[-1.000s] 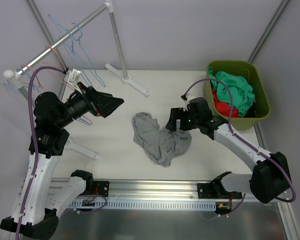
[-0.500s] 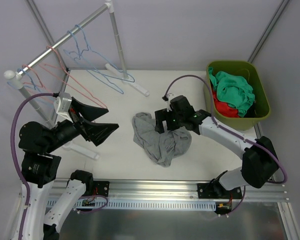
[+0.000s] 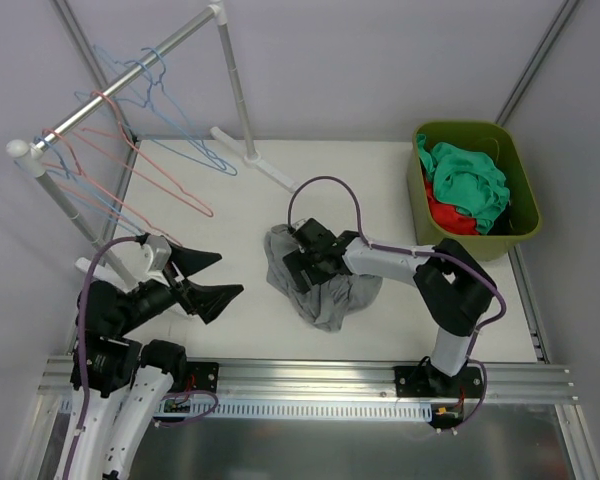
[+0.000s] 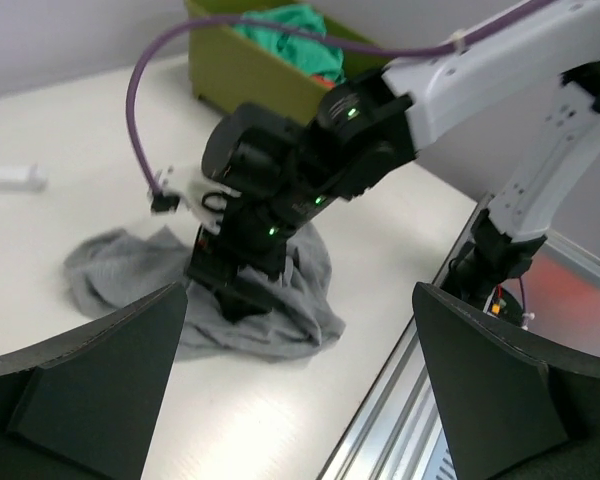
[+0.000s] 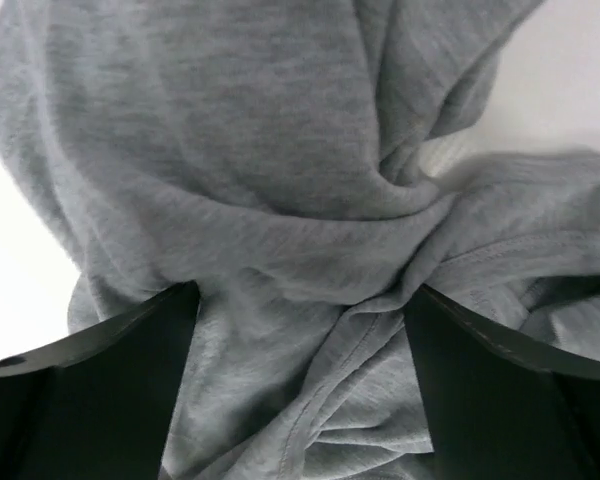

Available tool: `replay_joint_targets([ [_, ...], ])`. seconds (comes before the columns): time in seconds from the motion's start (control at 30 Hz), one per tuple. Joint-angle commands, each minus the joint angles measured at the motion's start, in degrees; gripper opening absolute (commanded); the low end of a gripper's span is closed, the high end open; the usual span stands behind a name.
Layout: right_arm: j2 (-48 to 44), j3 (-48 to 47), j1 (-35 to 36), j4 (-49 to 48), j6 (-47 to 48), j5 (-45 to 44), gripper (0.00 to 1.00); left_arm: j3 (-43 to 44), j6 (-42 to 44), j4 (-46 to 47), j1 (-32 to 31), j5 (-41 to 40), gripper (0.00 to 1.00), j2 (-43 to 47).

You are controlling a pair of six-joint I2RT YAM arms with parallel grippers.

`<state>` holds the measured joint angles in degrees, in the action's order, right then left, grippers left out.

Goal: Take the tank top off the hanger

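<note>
The gray tank top (image 3: 332,300) lies in a heap in the middle of the white tabletop (image 3: 400,200). The right claw (image 3: 300,264) sits down on it, fingers wide apart, with cloth between them. The left claw (image 3: 230,274) is wide apart too and holds nothing.

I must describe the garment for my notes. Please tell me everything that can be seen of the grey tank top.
The grey tank top is off any hanger and lies crumpled in a heap on the white table. It looks like soft, heathered jersey, deeply folded, with stitched hems showing. The right gripper stands open over its left part in the top view, fingertips seemingly pressed into the cloth.
</note>
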<state>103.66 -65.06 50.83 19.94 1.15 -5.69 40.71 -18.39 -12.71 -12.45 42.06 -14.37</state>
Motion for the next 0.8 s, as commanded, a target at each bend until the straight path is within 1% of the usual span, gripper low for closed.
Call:
replay_joint_targets([
  [0.0, 2.0, 1.3, 0.4, -0.4, -0.4, -3.4, 0.85, -5.2, 2.0, 1.1, -0.5, -2.8, 0.99, 0.7],
  [0.03, 2.2, 1.7, 0.4, -0.7, -0.6, -4.3, 0.44, -5.8, 2.1, 1.0, -0.4, -2.7, 0.99, 1.0],
  [0.07, 1.9, 1.9, 0.4, -0.9, -0.7, -7.2, 0.12, -5.7, 2.7, 0.5, -0.3, -2.6, 0.99, 1.0],
  [0.1, 1.4, 2.3, 0.4, -0.9, -0.9, -8.6, 0.0, -5.6, 3.0, 0.3, -0.4, -2.8, 0.99, 1.2],
  [0.13, 0.4, 2.7, 0.4, -1.1, -0.8, -11.1, 0.0, -5.4, 3.3, 0.2, -0.4, -4.0, 0.99, 1.4],
  [0.23, -9.2, 4.1, 0.2, -3.5, 1.0, -13.2, 0.0, -5.4, 4.2, -0.3, -0.3, -6.2, 0.99, 2.7],
  [0.27, -14.8, 3.8, -0.1, -3.6, 1.7, -13.2, 0.0, -5.5, 4.5, -0.8, -0.3, -7.5, 0.99, 3.1],
  [0.3, -17.4, 3.0, -0.6, -3.5, 2.4, -13.2, 0.0, -5.6, 4.6, -1.0, -0.3, -7.9, 0.99, 4.1],
  [0.4, -25.1, -1.8, -4.8, -1.6, 4.9, -11.9, 0.0, -5.8, 5.1, -1.6, -0.3, -9.1, 0.99, 6.4],
  [0.43, -26.4, -5.6, -7.8, 0.3, 6.6, -11.4, 0.0, -6.0, 5.2, -1.6, -0.3, -9.5, 0.99, 6.8],
  [0.47, -27.2, -7.6, -9.5, 1.2, 7.6, -11.4, 0.0, -6.1, 5.2, -1.8, -0.3, -9.8, 0.99, 7.2],
  [0.5, -28.1, -9.8, -13.3, 2.3, 8.5, -11.4, 0.0, -6.2, 5.2, -1.9, -0.3, -10.1, 0.99, 7.9],
  [0.53, -28.4, -12.1, -15.4, 4.4, 9.9, -10.9, 0.0, -6.3, 5.1, -2.0, -0.2, -10.1, 0.99, 8.0],
  [0.57, -28.4, -16.6, -17.5, 5.2, 10.7, -10.3, 0.0, -6.3, 5.0, -2.0, -0.3, -10.0, 0.99, 8.1],
  [0.6, -28.2, -19.0, -21.9, 5.9, 11.5, -9.8, 0.0, -6.3, 5.0, -2.1, -0.3, -9.8, 0.99, 8.1],
  [0.63, -28.0, -23.6, -24.3, 6.7, 12.5, -9.1, 0.0, -6.3, 5.0, -2.1, -0.2, -9.7, 0.99, 8.1],
  [0.67, -27.5, -26.1, -26.7, 6.9, 12.6, -8.1, 0.0, -6.3, 5.1, -2.1, -0.2, -9.7, 0.99, 7.9],
  [0.7, -27.0, -28.3, -32.0, 7.0, 12.7, -7.0, 0.0, -6.3, 5.2, -2.1, -0.3, -9.8, 0.99, 7.7],
  [0.73, -25.5, -30.7, -34.5, 7.1, 12.5, -4.4, 0.0, -6.1, 5.4, -2.1, -0.3, -10.0, 0.99, 7.4],
  [0.77, -24.7, -35.5, -37.0, 7.2, 11.8, -3.0, 0.0, -6.0, 5.4, -2.2, -0.3, -10.1, 0.99, 6.9],
])
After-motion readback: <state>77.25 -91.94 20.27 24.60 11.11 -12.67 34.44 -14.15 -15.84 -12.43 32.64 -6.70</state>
